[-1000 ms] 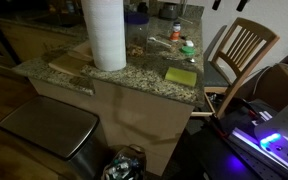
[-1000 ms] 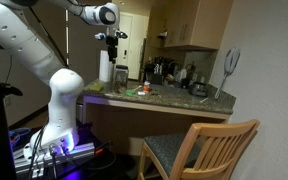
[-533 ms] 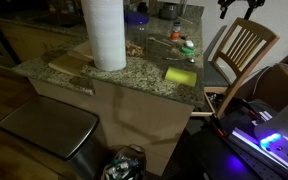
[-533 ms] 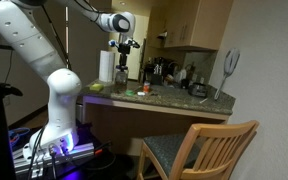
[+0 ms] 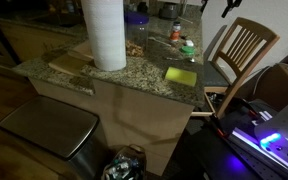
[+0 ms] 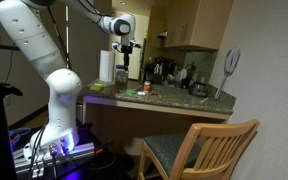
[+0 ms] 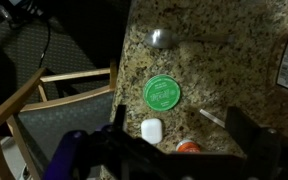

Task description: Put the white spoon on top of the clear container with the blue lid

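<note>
The gripper (image 7: 180, 128) hung above the bench (image 7: 244, 70) with its two dark fingers (image 7: 115, 128) spread well apart and nothing between them. In the wrist view, the white spoon (image 7: 212, 118) lay flat on the speckled stone below the gripper, in the gap between the fingers and nearer the far one. Only a short slim stretch of it showed, beside an orange-topped item (image 7: 189, 147). Just ahead of the gripper sat a round green lid (image 7: 162, 93), with a small white block (image 7: 151, 130) closer in. Farther ahead lay a silvery spoon (image 7: 164, 38), its handle running sideways. A wooden chair (image 7: 44, 95) stood off the bench edge on the near finger's side. In an exterior view, the clear container with the blue lid (image 5: 136, 17) stood well apart from the gripper, at the back of the bench just behind the tall paper-towel roll (image 5: 104, 30). A yellow sponge (image 5: 181, 76) lay near the front edge. In an exterior view, the gripper (image 6: 125, 62) pointed straight down over the bench, close to the roll (image 6: 105, 67).
</note>
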Robot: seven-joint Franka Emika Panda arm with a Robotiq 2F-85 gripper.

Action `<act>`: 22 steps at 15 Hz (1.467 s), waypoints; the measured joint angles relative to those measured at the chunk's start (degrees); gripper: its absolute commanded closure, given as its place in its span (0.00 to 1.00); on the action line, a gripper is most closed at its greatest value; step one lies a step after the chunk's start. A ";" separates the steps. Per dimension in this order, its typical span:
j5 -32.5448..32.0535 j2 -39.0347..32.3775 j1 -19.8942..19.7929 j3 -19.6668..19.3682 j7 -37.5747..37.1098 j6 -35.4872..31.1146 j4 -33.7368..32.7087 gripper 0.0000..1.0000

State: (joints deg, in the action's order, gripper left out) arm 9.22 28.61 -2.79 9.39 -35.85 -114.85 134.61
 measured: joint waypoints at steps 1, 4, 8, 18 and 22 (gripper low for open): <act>-0.10 -0.25 0.02 0.73 -0.64 -0.02 -0.26 0.00; -0.20 -0.52 0.05 0.92 -0.90 -0.01 -0.49 0.00; -0.97 -2.40 0.08 0.94 -2.40 -2.30 0.10 0.00; -2.87 -23.73 4.35 2.83 -10.62 -35.97 0.00 0.00; -4.32 -23.95 4.96 2.12 -10.32 -35.76 -0.22 0.00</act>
State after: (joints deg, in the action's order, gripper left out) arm 4.90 4.66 2.16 11.51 -46.17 -150.62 134.39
